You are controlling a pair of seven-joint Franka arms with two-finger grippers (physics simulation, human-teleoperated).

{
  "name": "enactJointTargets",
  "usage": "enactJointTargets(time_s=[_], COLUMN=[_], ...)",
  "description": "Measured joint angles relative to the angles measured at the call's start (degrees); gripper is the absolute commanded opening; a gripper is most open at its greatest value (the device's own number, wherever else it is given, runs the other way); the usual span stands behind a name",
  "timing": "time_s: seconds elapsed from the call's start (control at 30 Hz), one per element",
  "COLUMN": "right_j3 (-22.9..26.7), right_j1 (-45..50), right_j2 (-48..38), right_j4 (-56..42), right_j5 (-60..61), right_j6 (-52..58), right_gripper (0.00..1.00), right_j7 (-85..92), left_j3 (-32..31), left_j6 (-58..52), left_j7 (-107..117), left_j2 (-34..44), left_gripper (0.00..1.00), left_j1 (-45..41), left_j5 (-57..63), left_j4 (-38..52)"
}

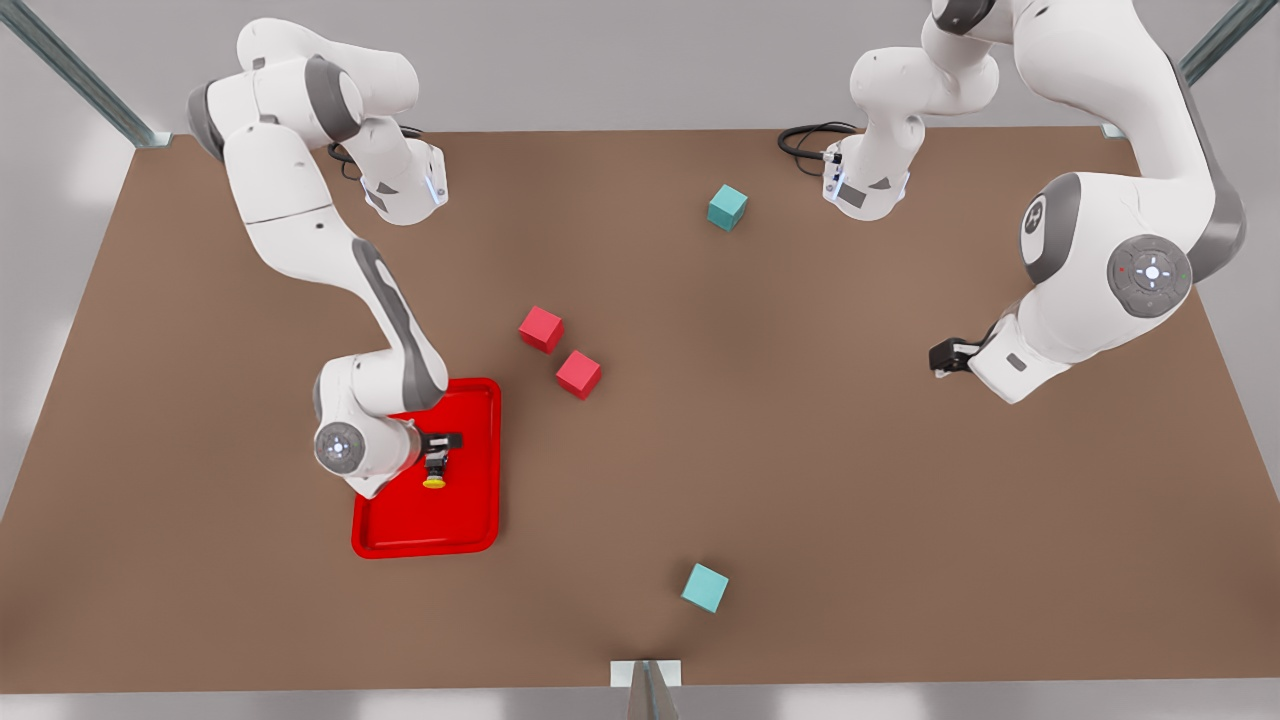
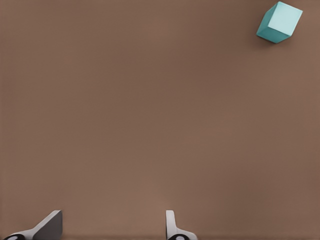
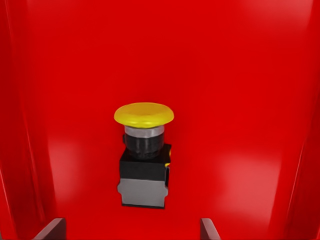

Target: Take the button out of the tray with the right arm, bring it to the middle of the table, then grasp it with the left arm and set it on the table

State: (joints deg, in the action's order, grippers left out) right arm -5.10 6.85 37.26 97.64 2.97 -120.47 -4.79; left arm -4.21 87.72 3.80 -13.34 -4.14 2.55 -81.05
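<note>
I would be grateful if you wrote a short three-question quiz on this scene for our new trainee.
1. True or false: the button lies inside the tray.
2. The right gripper is: A) shut on the button, B) open above the button, C) over a red cube.
3. Which colour of cube shows near the open left gripper, waiting over the table?

Key: 1 true; 2 B; 3 teal.

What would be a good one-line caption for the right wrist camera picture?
Open right gripper poised over the small black push-button with a round yellow cap, lying inside the shallow bright red tray.
</note>
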Motion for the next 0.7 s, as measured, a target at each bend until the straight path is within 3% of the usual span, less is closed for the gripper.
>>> enactJointTargets(time_s=[0.67, 0.7], right_j3=[0.08, 0.09], right_j1=[0.49, 0.59], right_j2=[2.96, 2.9], right_j4=[0.96, 1.17], right_j5=[-3.05, -3.05], right_j6=[-7.92, -8.03], right_gripper=[1.0, 0.95], right_j7=[-1.27, -1.3], left_j3=[0.0, 0.0], left_j6=[0.81, 0.82], left_j7=[0.26, 0.27], left_j2=[-0.97, -0.97], left_gripper=[1.0, 1.0], left_j1=[0.07, 0.09], left_j5=[0.07, 0.09], left_j4=[-0.22, -0.2])
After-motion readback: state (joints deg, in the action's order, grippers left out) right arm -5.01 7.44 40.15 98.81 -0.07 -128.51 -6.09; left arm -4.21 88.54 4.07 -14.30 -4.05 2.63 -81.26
